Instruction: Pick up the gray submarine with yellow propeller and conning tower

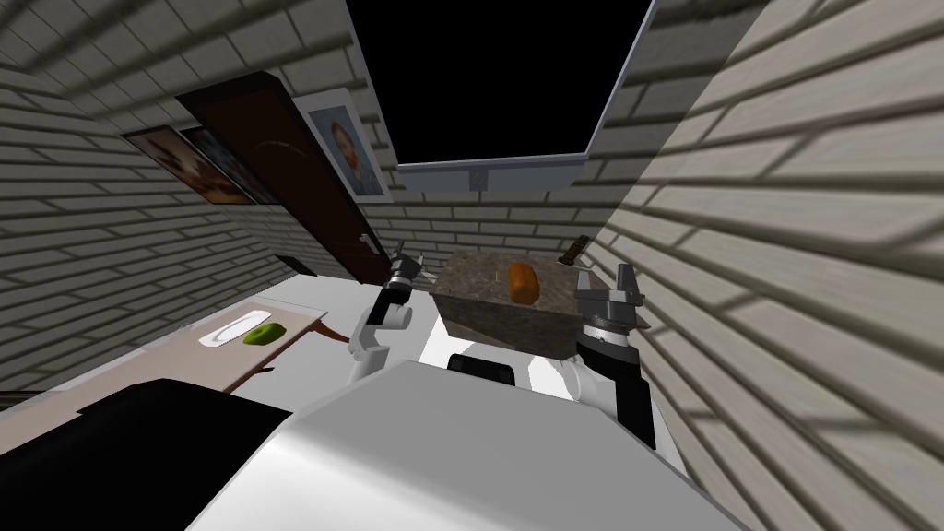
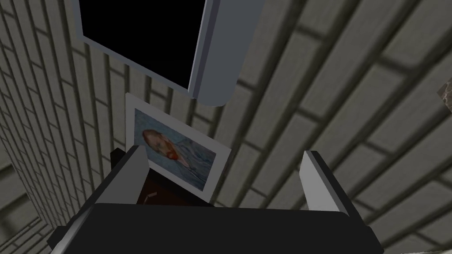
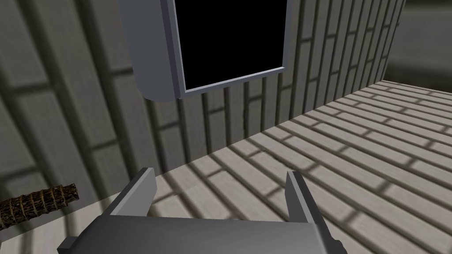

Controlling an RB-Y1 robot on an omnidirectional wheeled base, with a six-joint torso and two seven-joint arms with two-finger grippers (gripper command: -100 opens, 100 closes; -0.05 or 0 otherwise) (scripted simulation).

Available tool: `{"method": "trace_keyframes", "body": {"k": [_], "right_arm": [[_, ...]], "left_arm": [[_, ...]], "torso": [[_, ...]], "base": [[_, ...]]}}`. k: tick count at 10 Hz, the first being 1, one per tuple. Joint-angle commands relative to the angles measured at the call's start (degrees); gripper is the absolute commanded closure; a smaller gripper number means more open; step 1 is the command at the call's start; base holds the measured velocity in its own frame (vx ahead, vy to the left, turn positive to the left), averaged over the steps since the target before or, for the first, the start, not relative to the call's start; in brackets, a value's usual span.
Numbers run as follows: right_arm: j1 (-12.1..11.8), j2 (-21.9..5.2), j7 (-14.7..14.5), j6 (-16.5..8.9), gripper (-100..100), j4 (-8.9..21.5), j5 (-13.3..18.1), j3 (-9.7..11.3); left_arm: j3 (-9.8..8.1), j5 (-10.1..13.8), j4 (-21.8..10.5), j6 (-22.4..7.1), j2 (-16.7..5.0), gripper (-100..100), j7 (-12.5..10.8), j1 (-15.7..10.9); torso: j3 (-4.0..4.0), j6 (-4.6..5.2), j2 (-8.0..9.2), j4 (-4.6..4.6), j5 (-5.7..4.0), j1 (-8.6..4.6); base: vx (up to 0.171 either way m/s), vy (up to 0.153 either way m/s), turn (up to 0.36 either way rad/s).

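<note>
A stone-patterned block table (image 1: 479, 309) stands straight ahead against the brick wall. On its top lies an orange-brown rounded lump (image 1: 522, 281), and a dark ridged stick (image 1: 573, 249) rests at its far right corner. My left gripper (image 1: 407, 263) is raised at the table's left edge, open and empty, its fingers (image 2: 137, 169) wide apart. My right gripper (image 1: 627, 277) is up at the table's right edge, also open and empty (image 3: 219, 192). The ridged stick (image 3: 39, 203) lies just off to the side of the right gripper.
A low table (image 1: 295, 318) on the left carries a white plate (image 1: 232, 329) and a green thing (image 1: 263, 334). A dark door (image 1: 304, 184) and framed portraits (image 1: 348, 146) hang on the left wall. The TV on the wall ahead has a black screen. A brick wall runs close on the right.
</note>
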State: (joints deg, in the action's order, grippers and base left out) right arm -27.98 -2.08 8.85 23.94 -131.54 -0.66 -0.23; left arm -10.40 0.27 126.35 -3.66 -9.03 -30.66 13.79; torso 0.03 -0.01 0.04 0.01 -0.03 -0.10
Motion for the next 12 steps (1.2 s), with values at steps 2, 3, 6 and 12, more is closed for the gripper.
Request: {"method": "trace_keyframes", "body": {"k": [2,3,6,12], "right_arm": [[0.0,0.0,0.0,0.0,0,0.0,0.0,0.0],[0.0,0.0,0.0,0.0,0,0.0,0.0,0.0],[0.0,0.0,0.0,0.0,0,0.0,0.0,0.0],[0.0,0.0,0.0,0.0,0,0.0,0.0,0.0]], "left_arm": [[-0.72,0.52,-1.09,-4.53,-0.2,-100,-3.26,-1.26],[-1.31,1.0,-2.05,-6.11,-0.29,-100,-5.56,-2.52],[-1.84,1.51,-3.05,-10.24,-0.34,-100,-8.29,-3.77],[-3.07,3.3,-6.32,-19.18,-0.29,-100,-15.06,-7.44]], "torso": [[-0.01,0.0,-0.01,0.0,0.0,-0.02],[-0.02,0.0,-0.03,-0.01,0.0,-0.01],[-0.02,0.0,-0.04,-0.01,0.01,0.03],[-0.06,0.0,-0.1,-0.02,-0.02,-0.08]], "base": [[-0.008,-0.032,0.003],[-0.011,-0.04,0.01],[-0.002,-0.026,0.007],[0.006,-0.044,0.021]]}}
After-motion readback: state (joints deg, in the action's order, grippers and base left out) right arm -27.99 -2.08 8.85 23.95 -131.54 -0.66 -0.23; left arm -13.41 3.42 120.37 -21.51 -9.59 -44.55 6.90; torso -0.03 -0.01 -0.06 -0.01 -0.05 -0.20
